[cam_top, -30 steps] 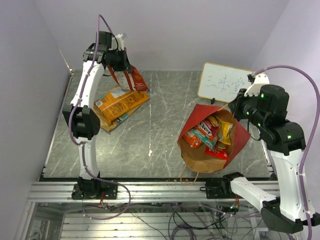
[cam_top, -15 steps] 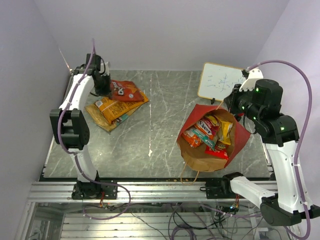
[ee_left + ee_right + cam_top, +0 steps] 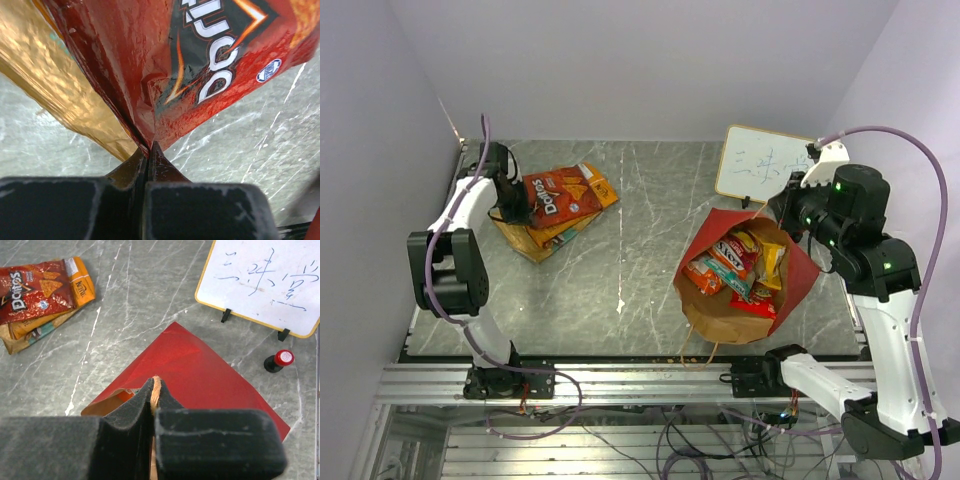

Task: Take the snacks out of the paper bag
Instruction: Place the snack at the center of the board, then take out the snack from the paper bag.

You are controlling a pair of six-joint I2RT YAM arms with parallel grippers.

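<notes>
The red paper bag (image 3: pixel 798 268) lies open at the right of the table, brown inside, with several snacks (image 3: pixel 735 262) still in it. My right gripper (image 3: pixel 156 390) is shut on the bag's orange cord handle (image 3: pixel 156 386) and holds the mouth up; the bag's red side (image 3: pixel 200 370) lies below it. My left gripper (image 3: pixel 148 148) is shut on an edge of the red-orange Doritos bag (image 3: pixel 200 65). The Doritos bag (image 3: pixel 558 192) lies at the far left on top of an orange packet (image 3: pixel 588 195) and a tan flat pack (image 3: pixel 525 240).
A white writing board (image 3: pixel 765 165) stands behind the paper bag, with a small red-capped marker (image 3: pixel 280 360) beside it. The left wall is close to my left arm. The second cord handle (image 3: pixel 695 350) trails at the table's front edge.
My left arm has swung down and left, lowering the Doritos bag onto the pile of packets. My right arm has barely moved and keeps holding the handle.
</notes>
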